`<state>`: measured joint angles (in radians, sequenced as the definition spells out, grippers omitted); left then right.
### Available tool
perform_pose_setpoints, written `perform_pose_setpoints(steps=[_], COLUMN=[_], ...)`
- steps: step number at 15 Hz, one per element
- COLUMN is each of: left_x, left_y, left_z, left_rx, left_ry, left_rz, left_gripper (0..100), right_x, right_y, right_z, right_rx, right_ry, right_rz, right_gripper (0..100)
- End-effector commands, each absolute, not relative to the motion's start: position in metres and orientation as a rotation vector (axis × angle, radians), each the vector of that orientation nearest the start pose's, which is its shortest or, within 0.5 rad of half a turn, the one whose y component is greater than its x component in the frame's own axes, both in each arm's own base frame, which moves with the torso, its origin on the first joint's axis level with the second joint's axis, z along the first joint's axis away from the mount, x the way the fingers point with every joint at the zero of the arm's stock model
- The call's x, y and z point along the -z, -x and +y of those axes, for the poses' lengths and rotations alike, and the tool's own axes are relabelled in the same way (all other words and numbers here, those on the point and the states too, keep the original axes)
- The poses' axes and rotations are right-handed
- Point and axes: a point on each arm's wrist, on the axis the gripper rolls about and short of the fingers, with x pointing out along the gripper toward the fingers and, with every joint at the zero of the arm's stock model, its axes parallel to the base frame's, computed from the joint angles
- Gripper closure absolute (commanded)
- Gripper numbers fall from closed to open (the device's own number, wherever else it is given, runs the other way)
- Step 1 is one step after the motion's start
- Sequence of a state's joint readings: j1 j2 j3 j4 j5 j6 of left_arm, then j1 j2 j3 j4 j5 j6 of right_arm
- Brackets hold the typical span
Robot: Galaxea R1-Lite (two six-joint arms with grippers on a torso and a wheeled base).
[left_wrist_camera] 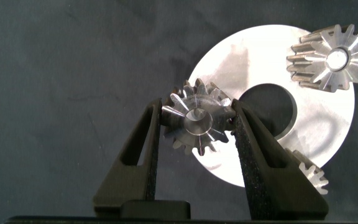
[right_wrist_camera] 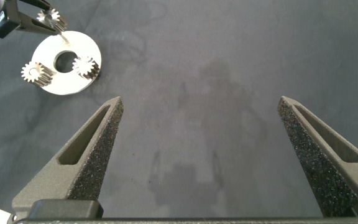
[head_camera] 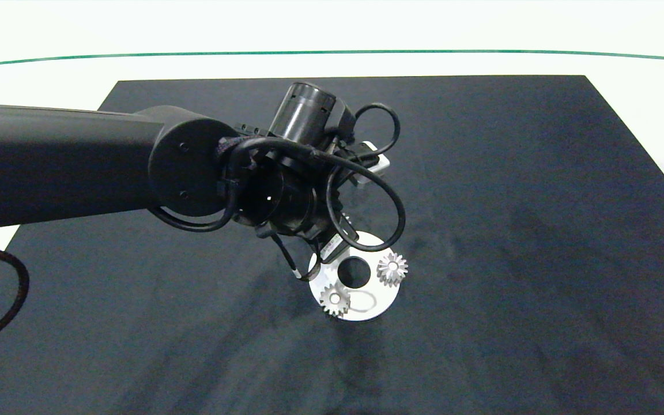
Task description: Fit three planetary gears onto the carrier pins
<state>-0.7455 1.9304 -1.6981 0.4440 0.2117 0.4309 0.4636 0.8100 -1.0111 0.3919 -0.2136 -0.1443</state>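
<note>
A white ring-shaped disc (head_camera: 373, 310) (left_wrist_camera: 253, 62) (right_wrist_camera: 58, 85) lies on the dark mat. Two planetary gears sit on it, one at its right side (head_camera: 392, 268) (left_wrist_camera: 331, 58) and one at its near left (head_camera: 334, 300) (left_wrist_camera: 309, 174). A pale carrier pin end (left_wrist_camera: 337, 59) shows in the bore of the right one. My left gripper (left_wrist_camera: 196, 115) is shut on a third gear (left_wrist_camera: 196, 123) (right_wrist_camera: 53, 17), held a little above the disc's far-left rim. The pin below it is hidden. My right gripper (right_wrist_camera: 201, 106) hangs open over bare mat, well away from the disc.
The black mat (head_camera: 539, 230) covers most of the white table (head_camera: 643, 63). The left arm and its looping cables (head_camera: 366, 190) hang over the disc's far side. A braided cable (head_camera: 3, 300) lies at the mat's left edge.
</note>
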Motion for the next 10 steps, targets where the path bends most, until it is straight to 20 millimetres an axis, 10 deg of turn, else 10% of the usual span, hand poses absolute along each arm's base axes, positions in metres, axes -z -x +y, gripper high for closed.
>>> perform_pose_setpoints(steps=[1,10], left_x=[-0.251,-0.24], left_y=[-0.275,-0.276], left_z=[-0.248,-0.245], left_rx=[0.644,0.639], left_ry=[-0.725,-0.735], left_rz=[0.492,0.533], left_gripper=[81,81], right_x=[-0.307,-0.308], right_y=[-0.045,-0.044], right_z=[0.017,0.017], right_rx=[-0.262,-0.266], right_ry=[0.208,0.215], right_rz=[0.16,0.151], right_gripper=[0,0])
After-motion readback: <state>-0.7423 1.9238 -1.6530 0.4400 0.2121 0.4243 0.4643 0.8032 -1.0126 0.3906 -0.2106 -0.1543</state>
